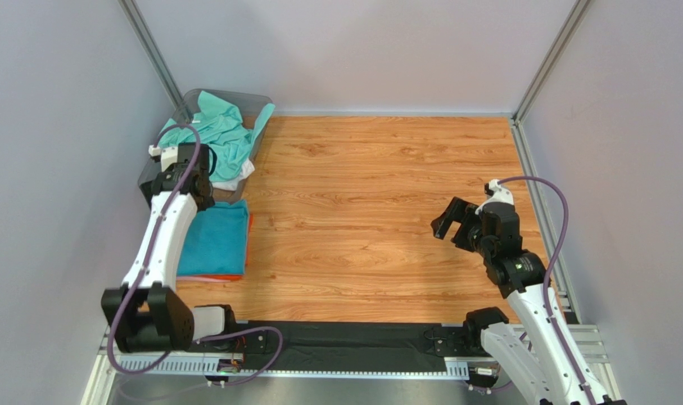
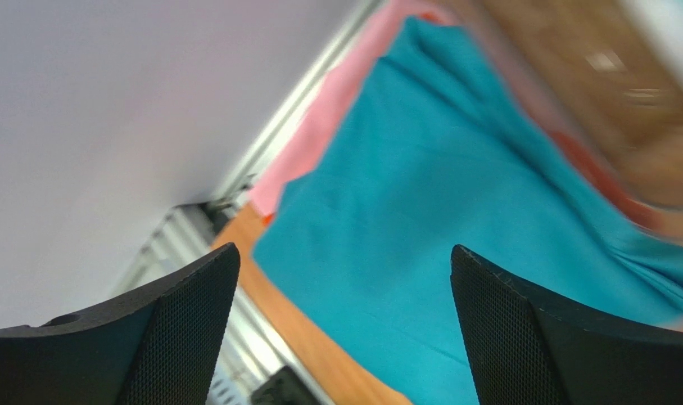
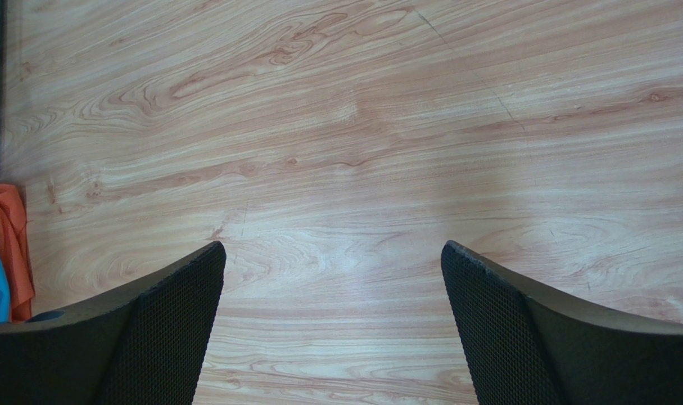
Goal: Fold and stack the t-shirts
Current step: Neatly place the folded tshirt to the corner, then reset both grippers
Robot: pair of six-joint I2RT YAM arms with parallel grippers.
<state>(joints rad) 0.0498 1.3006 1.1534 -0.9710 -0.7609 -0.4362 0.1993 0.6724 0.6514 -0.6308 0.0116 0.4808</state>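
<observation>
A folded teal-blue t-shirt (image 1: 216, 238) lies on top of a stack at the table's left edge, with orange (image 1: 245, 246) and pale pink layers under it. In the left wrist view the teal shirt (image 2: 454, 211) fills the middle, with pink (image 2: 336, 101) and orange (image 2: 589, 169) edges beside it. A mint-green t-shirt (image 1: 220, 133) and a white one (image 1: 235, 179) lie crumpled in the bin. My left gripper (image 1: 203, 175) is open and empty, above the stack. My right gripper (image 1: 451, 224) is open and empty over bare wood (image 3: 333, 270) at the right.
The clear grey plastic bin (image 1: 250, 101) stands at the far left corner against the wall. Grey walls close in the table on three sides. A metal rail (image 1: 361, 359) runs along the near edge. The orange shirt's edge (image 3: 7, 236) shows at the left of the right wrist view.
</observation>
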